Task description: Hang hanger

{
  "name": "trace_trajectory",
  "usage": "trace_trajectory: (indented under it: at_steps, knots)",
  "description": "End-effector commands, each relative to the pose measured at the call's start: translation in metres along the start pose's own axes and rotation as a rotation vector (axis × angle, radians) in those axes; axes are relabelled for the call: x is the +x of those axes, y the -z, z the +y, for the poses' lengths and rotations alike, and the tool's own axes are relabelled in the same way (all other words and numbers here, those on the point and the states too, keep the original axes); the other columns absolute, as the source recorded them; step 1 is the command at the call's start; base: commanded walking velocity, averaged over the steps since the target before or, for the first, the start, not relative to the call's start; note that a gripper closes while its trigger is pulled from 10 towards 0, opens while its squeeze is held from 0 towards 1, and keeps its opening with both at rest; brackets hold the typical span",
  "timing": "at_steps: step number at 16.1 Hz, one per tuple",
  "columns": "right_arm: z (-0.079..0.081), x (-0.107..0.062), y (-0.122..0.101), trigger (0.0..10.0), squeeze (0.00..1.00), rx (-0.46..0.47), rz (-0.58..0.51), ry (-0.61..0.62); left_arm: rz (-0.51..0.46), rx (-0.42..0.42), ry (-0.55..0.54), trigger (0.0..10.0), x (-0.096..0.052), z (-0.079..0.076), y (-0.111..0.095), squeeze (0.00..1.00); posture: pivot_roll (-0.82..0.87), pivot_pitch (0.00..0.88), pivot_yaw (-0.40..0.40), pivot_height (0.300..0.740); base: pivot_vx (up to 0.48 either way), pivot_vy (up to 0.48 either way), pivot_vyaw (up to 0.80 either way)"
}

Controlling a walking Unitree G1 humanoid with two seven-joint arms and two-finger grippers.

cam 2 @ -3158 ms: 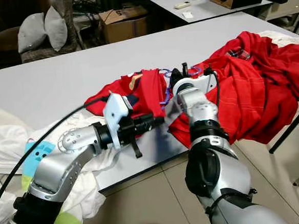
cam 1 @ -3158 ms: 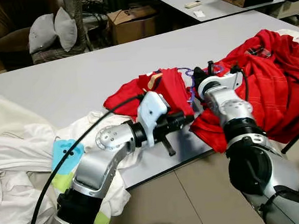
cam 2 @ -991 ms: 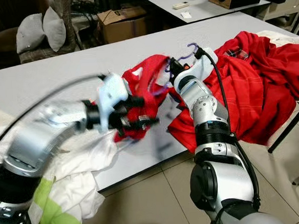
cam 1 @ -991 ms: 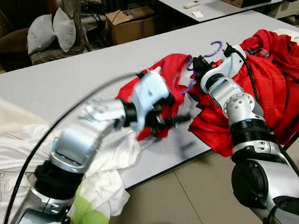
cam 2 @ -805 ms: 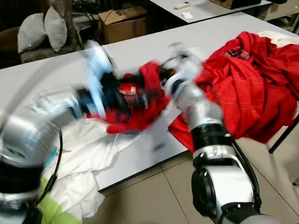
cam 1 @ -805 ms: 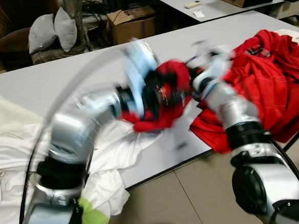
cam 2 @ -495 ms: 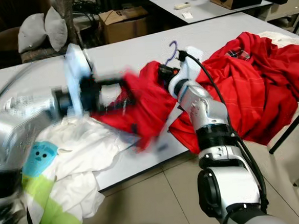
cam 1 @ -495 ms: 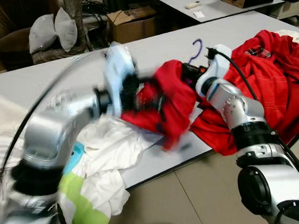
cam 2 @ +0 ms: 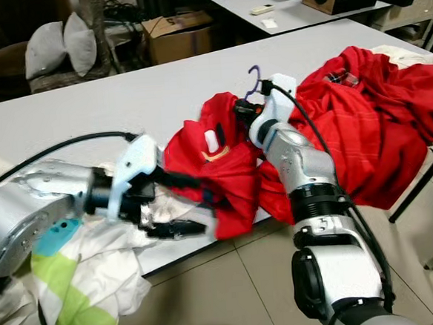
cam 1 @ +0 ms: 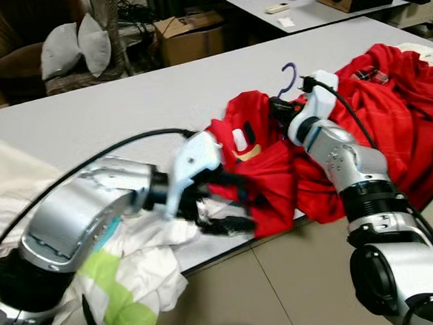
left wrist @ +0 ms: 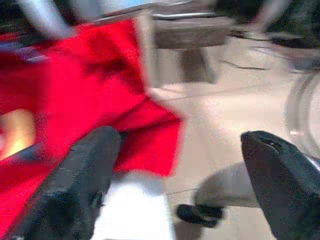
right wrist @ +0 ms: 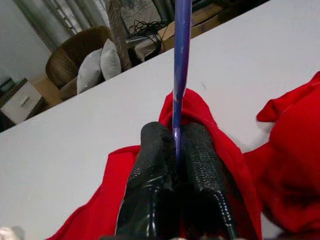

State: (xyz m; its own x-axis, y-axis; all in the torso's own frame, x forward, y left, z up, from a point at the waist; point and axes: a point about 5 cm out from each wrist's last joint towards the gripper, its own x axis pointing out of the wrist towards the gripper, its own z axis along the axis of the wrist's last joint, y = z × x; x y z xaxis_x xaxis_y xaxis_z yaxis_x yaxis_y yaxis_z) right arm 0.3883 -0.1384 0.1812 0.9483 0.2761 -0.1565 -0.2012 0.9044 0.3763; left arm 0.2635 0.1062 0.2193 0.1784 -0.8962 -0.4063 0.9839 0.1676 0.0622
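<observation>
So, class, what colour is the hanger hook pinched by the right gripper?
Purple-blue; the hanger hook shows best in the left and right head views.

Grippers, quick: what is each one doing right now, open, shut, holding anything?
Left gripper: open, fingers spread beside the hem of the red shirt, gripping nothing.
Right gripper: shut on the purple hanger, just below its hook.

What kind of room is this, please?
Probably a living or work room in a home: a long grey table piled with clothes, an armchair with cushions behind, and a cardboard box beside it.
</observation>
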Motion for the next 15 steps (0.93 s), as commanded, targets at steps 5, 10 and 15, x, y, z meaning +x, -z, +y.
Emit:
trace_trajectory:
  at_steps: [5,10,15]
  knots:
    - [0.007,-0.019,-0.031,10.0,0.00,-0.288,-0.034,-0.237,-0.232,0.004,-0.603,10.0,-0.051,0.068,-0.022,1.00,-0.07,0.000,0.035,0.740,0.000,0.000,0.00]
    - [0.022,-0.096,-0.069,10.0,0.00,-0.409,-0.091,-0.552,-0.306,-0.200,-0.824,10.0,-0.051,0.064,0.020,0.00,-0.08,0.000,0.040,0.740,0.000,0.000,0.00]
    - [0.009,-0.165,-0.030,10.0,0.00,-0.416,0.076,-0.601,-0.228,-0.271,-0.832,10.0,-0.019,0.011,0.071,0.00,-0.09,0.000,0.035,0.740,0.000,0.000,0.00]
